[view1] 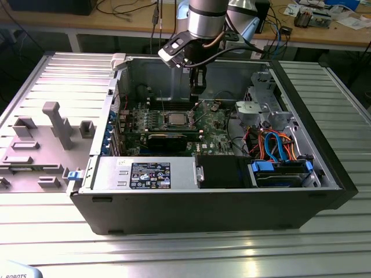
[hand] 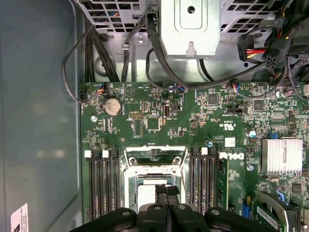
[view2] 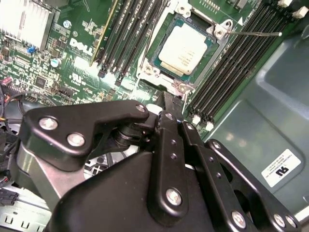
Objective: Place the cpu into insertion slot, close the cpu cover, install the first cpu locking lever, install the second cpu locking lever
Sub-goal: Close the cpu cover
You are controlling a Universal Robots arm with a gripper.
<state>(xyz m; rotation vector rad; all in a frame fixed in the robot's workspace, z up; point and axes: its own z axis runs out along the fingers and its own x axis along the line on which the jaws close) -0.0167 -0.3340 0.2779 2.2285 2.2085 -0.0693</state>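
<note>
Black gripper (view2: 166,107), fingers together and empty, hovers beside seated grey-topped square cpu (view2: 186,46); silvery frame cpu cover (hand: 154,169) seemingly open, needing gentle push shut

The arm (view1: 206,20) reaches into the open computer case (view1: 203,202) on the ribbed metal surface (view1: 174,249). Its pincer (view1: 197,88) hangs over the green motherboard (view1: 217,132), near the cpu (view1: 174,119) (grey-topped, lying flat).

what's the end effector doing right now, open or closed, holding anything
end effector: closed, holding nothing that shows, tips close to the small flat square grey-topped cpu on the green motherboard.
</note>
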